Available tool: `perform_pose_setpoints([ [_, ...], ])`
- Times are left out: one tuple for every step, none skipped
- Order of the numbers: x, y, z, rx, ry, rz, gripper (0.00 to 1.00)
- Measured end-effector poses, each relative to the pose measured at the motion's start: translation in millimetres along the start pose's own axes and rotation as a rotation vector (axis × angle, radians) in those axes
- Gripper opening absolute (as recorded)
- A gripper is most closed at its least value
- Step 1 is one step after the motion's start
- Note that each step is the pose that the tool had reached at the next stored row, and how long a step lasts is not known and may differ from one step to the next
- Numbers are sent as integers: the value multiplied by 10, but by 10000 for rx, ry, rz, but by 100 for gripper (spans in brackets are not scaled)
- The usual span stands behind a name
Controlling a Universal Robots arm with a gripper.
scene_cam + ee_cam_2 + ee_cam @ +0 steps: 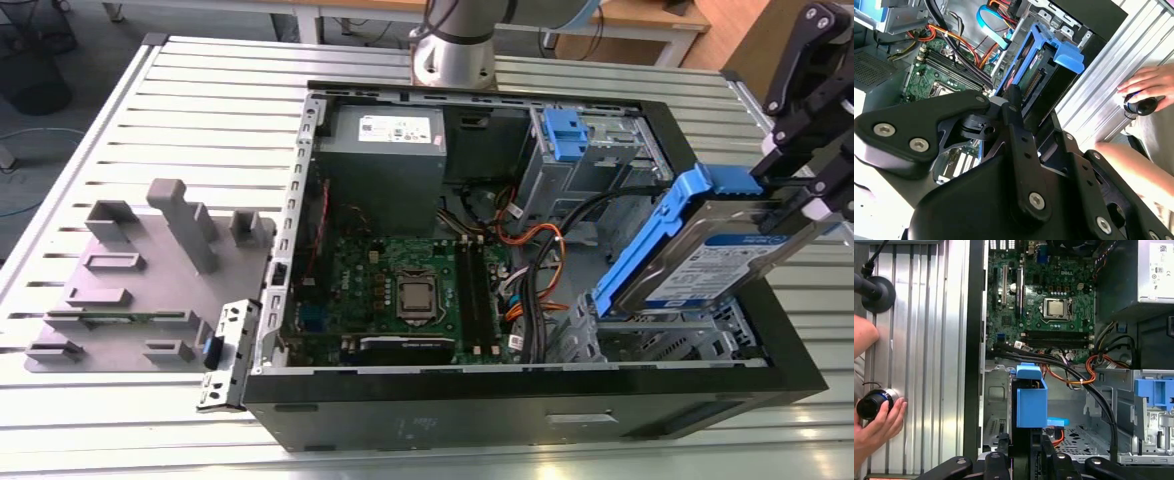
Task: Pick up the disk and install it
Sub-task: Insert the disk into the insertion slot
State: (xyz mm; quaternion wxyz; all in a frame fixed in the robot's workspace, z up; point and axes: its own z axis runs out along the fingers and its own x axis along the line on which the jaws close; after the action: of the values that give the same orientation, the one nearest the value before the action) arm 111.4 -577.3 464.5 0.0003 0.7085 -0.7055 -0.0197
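The disk (721, 262), silver with a white-and-blue label and blue side rails, hangs tilted above the open computer case's (534, 395) corner at the exterior view's right. My gripper (805, 205) is shut on its upper end. Below it sits a grey metal drive cage (667, 335). In the second wrist view my gripper (1016, 107) clamps the disk (1031, 80), which points down toward the case. In the first wrist view the disk's blue rail (1031, 402) stands edge-on above the cage floor, with my gripper (1026, 452) on it.
Inside the case are a green motherboard (407, 290), a grey power-supply box (387, 150), a blue latch on a metal cage (567, 135) and orange and black cables (534, 250). A grey fixture (147, 270) lies on the slatted table. A person's hand (876, 422) rests beside the case.
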Motion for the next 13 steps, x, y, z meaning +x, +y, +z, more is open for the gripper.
perform_pose_setpoints([
  [-2, -6, 9, 0, -1, 3, 35],
  [-4, -13, 15, 1, -2, 9, 35],
  [-6, -19, 20, 1, -1, 14, 35],
  [-10, -25, 23, 0, 1, 16, 35],
  [-13, -31, 28, 1, 1, 18, 35],
  [-17, -37, 32, 1, 1, 19, 35],
  [-21, -43, 37, 1, 1, 20, 35],
  [-25, -48, 41, 1, 1, 20, 35],
  [-29, -51, 46, 1, 1, 21, 35],
  [-34, -52, 51, 1, 0, 23, 35],
  [-38, -52, 55, 1, 0, 26, 35],
  [-40, -54, 60, 1, -1, 27, 35],
  [-40, -55, 67, 1, -1, 32, 35],
])
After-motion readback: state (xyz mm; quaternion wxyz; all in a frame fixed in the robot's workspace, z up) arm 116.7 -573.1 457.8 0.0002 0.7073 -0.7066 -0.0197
